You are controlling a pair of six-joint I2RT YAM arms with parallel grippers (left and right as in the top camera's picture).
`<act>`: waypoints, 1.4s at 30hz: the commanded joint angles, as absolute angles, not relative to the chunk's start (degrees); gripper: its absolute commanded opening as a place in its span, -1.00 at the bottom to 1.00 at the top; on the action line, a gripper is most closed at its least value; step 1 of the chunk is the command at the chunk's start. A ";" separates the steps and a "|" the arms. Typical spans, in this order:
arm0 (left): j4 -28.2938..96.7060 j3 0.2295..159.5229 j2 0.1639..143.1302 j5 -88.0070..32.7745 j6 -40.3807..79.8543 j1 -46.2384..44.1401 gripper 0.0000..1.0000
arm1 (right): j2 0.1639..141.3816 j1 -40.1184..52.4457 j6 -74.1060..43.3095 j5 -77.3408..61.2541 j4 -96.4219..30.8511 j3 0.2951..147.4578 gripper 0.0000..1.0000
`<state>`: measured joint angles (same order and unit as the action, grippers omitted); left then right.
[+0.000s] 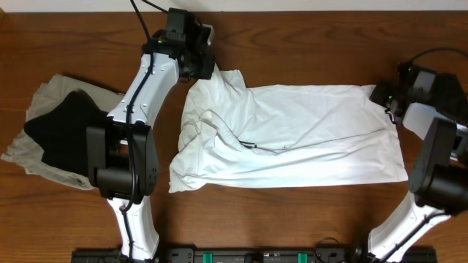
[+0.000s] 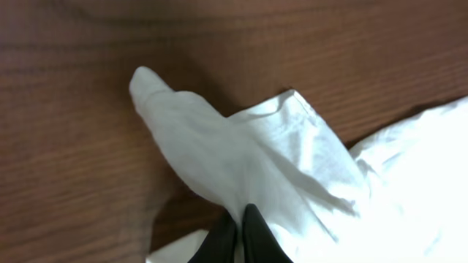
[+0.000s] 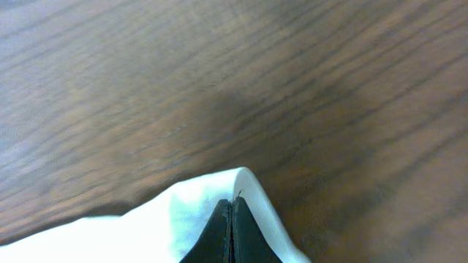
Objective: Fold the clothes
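A large white garment lies spread across the middle of the wooden table in the overhead view. It is mostly flat, with creases and a bunched fold toward its left end.

The left gripper sits at the garment's upper left corner. In the left wrist view its dark fingers are pressed together at the bottom centre of the frame, pinching the white cloth. A pointed flap of the cloth rises toward the upper left over bare wood.

The right gripper is at the garment's upper right corner, near the right edge of the frame. In the right wrist view its fingers are closed tightly together on a rounded white corner at the bottom of the frame, with only wood grain above.

At the far left of the overhead view, a black garment lies crumpled on top of a beige garment, well apart from the white one and partly behind the left arm.
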<state>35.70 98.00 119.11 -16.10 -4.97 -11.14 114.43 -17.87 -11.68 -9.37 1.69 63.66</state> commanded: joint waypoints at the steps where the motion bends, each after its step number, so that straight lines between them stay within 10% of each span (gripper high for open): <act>1: 37.21 97.73 115.46 -15.38 -7.49 -11.05 -0.88 | 107.44 -18.44 -11.92 -8.34 -0.27 63.92 -0.98; 26: 47.88 97.73 103.85 -15.33 -8.29 -11.09 -0.88 | 94.52 -20.69 -11.77 -10.61 -25.63 63.92 -0.97; 32: 42.04 97.73 109.67 -15.35 -7.01 -11.00 0.08 | 94.52 -20.67 -11.73 -10.59 -25.06 63.92 -0.97; 42: 27.77 97.73 121.47 -15.77 -5.28 -12.36 0.20 | 94.52 -20.60 -11.73 -10.61 -24.67 63.92 -0.98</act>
<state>29.50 97.84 120.16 -15.86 -5.80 -11.62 95.92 -20.29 -11.51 -10.15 -24.69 63.68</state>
